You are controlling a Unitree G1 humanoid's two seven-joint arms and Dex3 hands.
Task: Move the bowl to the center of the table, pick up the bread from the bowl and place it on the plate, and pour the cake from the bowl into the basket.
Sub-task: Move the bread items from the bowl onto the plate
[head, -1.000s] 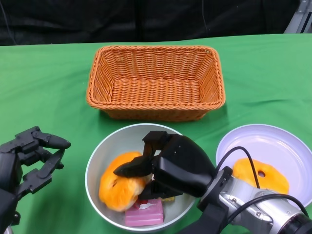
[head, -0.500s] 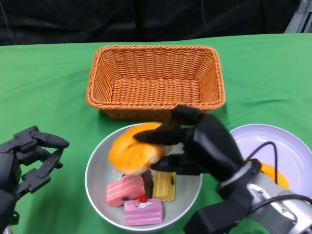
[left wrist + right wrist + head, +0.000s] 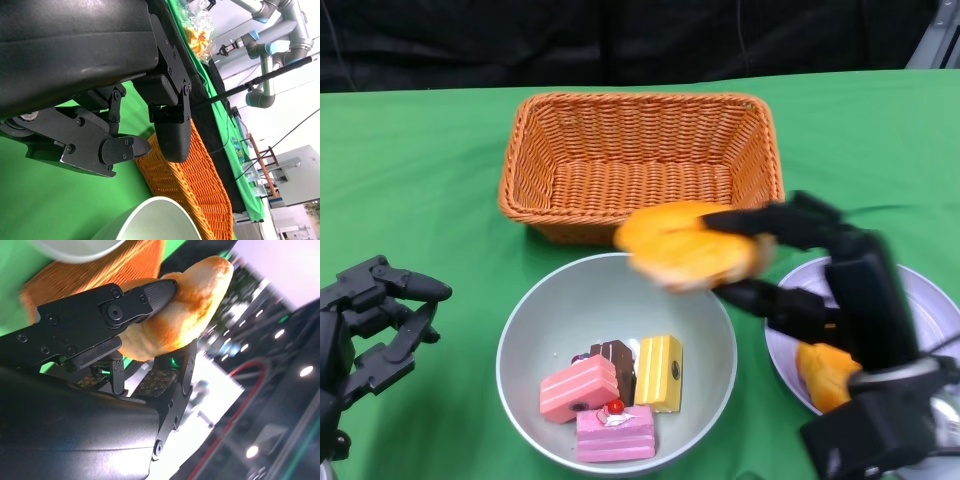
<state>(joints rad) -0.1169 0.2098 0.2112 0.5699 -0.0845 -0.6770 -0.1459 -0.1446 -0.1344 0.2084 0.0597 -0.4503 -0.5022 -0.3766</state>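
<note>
The wicker basket [image 3: 640,165] sits behind the grey bowl [image 3: 535,320], which holds the cake pieces [image 3: 610,395]. The right hand [image 3: 790,265] grips the bread [image 3: 688,243] in the air between bowl and plate [image 3: 910,290]; the left hand [image 3: 365,325] holds nothing, fingers apart

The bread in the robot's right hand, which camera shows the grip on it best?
The right wrist view: the bread fills the frame close up, with a black finger pressed across it. The head view shows the right hand carrying the bread above the bowl's rim, slightly blurred. The left wrist view misses it.
</note>
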